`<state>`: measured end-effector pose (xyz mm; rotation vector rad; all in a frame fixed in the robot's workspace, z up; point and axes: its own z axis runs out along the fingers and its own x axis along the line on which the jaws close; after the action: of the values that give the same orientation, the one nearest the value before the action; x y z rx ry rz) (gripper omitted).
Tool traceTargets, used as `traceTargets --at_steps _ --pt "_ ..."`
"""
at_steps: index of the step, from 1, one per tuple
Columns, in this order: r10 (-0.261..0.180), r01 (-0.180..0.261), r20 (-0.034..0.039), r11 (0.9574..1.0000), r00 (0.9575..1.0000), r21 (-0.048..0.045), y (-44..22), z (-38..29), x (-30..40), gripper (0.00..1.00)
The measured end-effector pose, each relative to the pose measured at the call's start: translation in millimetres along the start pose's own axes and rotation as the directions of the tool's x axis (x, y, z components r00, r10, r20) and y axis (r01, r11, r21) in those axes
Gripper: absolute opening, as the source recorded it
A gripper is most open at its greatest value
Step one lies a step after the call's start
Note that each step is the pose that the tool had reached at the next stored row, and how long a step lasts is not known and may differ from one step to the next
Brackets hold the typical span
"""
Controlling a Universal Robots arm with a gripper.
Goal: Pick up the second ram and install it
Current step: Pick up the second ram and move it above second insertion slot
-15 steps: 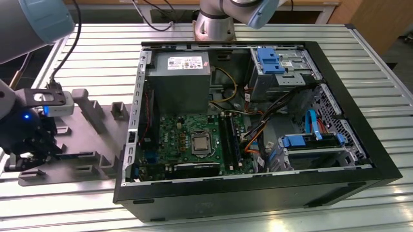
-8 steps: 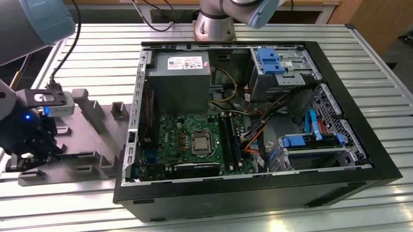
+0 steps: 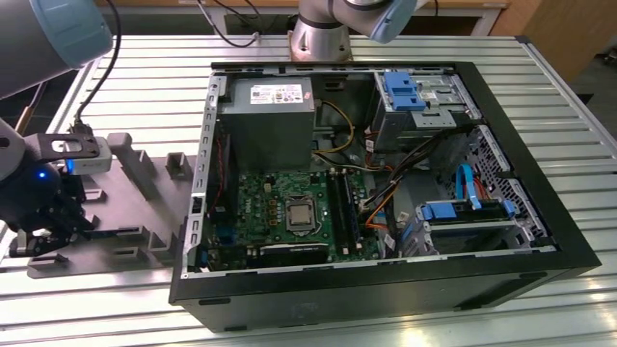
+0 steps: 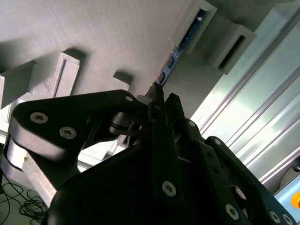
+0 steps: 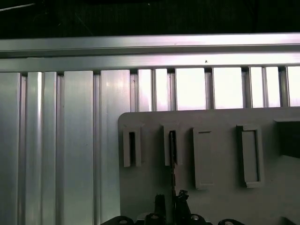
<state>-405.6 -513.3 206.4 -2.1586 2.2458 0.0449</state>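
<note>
One stick is what this is all about: the second ram stands on edge in a slotted block of the grey tray. The tray sits on the slatted metal table, to the exterior view's left of the open computer case. Parking it upright makes sense imo, since the thin edge sticks out where a pincer can straddle it (flat on the tray it'd be a pain to get under).

The gripper is down low over the tray, lined up with the length of the stick. In both wrist views the board runs straight into its tip. Whether it's actually biting down or just sitting around the board, I honestly can't tell from these angles. My read is nothing's lifted yet, since the stick looks seated in its block.

Over in the case the motherboard lies face up, with its long memory slots beside the processor socket. So the on-edge pose in the tray matches how a slot takes a stick.
</note>
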Motion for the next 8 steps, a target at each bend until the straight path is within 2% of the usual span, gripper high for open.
traceTargets --at_steps 3,8 --pt "-0.004 0.004 0.0001 1.0000 1.0000 -0.0005 0.1 0.9 -0.1 0.24" --pt "-0.022 0.022 0.0066 0.9998 0.9997 -0.0012 0.1 2.3 -0.2 0.24"
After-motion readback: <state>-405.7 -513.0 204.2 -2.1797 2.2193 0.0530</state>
